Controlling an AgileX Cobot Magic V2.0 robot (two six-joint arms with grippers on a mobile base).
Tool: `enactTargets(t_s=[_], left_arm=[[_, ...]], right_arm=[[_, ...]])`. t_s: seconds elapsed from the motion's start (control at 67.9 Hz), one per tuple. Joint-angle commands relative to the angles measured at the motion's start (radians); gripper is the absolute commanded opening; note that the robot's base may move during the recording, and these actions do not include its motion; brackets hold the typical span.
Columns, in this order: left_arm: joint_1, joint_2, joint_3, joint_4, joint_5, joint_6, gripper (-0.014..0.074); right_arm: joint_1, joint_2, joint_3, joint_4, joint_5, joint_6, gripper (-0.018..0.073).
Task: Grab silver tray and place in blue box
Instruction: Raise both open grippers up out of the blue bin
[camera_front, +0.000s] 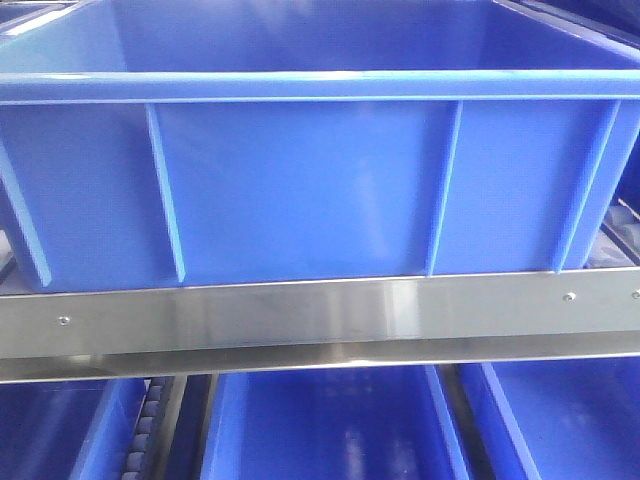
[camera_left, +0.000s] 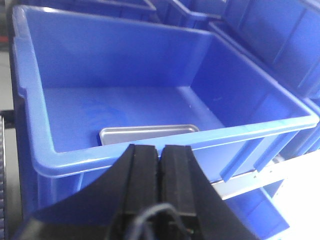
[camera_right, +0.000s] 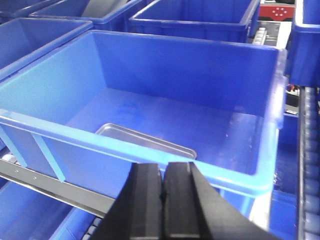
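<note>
Tray isn't showing in front view: box (camera_front: 300, 180) is filling upper two-thirds of frame, its ribbed side facing cam, sitting just above steel rail (camera_front: 300, 320) w/ screws; more blue bins (camera_front: 330, 425) are showing along bottom edge.

Left wrist view: tray (camera_left: 147, 133) is lying flat on box floor, near front wall, lower centre of frame, partly hidden by rim. Left gripper (camera_left: 161, 160) is hovering bottom centre, outside box, w/ fingers pressed together, holding nothing.

Right wrist view: tray is lying lower left-centre inside box, against near wall. Right gripper (camera_right: 163, 192) is sitting bottom centre, fingers together too, nothing between them. Other bins (camera_right: 195, 17) are lining top of frame.
</note>
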Motion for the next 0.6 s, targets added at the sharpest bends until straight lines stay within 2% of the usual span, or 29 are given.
enactTargets(t_s=[0.0,0.589], left_arm=[[-0.006,-0.045,-0.013,0.013,-0.068,0.005,-0.0092],[-0.006,-0.084,-0.013,0.013,-0.078,0.005,-0.0092]], right_arm=[[-0.001,-0.017,-0.028,-0.022,-0.055,-0.010,0.0053],[-0.001,-0.022,-0.028,-0.022,-0.055,-0.010,0.0053]])
